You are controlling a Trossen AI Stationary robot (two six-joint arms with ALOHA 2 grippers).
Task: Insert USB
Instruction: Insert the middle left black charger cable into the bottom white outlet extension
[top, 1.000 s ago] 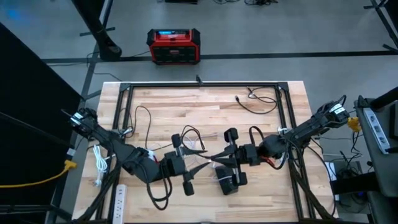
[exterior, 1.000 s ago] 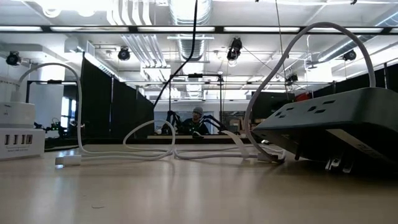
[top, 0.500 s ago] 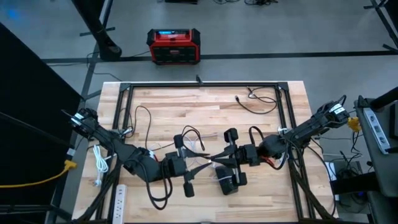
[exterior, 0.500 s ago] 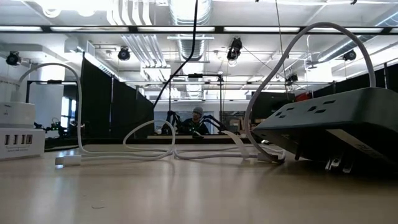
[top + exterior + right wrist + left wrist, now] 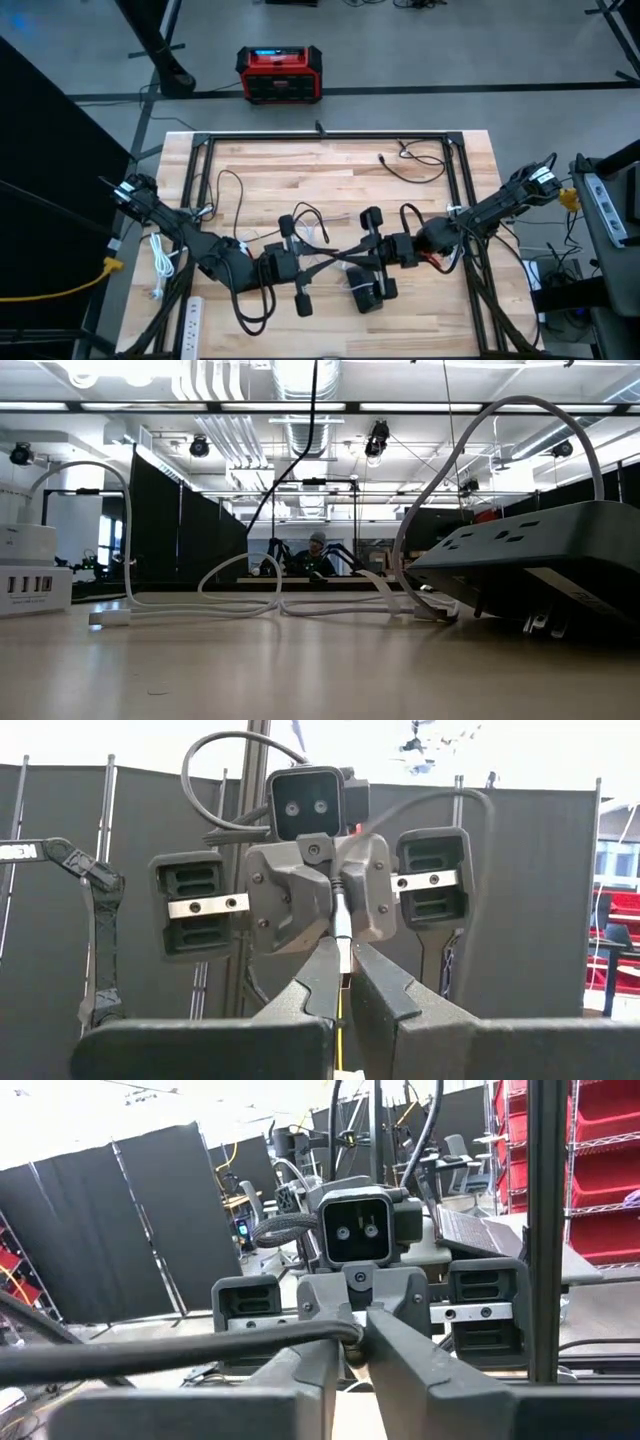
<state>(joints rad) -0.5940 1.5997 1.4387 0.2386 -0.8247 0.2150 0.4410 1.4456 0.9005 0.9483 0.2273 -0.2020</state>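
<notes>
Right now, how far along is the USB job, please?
Done: both hands stand tip to tip over the middle of the table. In hand: the left hand is closed on a dark cable; the right hand is shut, facing it. Left: the plugging itself, since the four ports of the white charger look free.

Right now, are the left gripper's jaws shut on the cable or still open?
Shut on the cable. In the left wrist view, the left gripper has its jaws pressed together around the dark cable end, facing the right gripper.
</notes>
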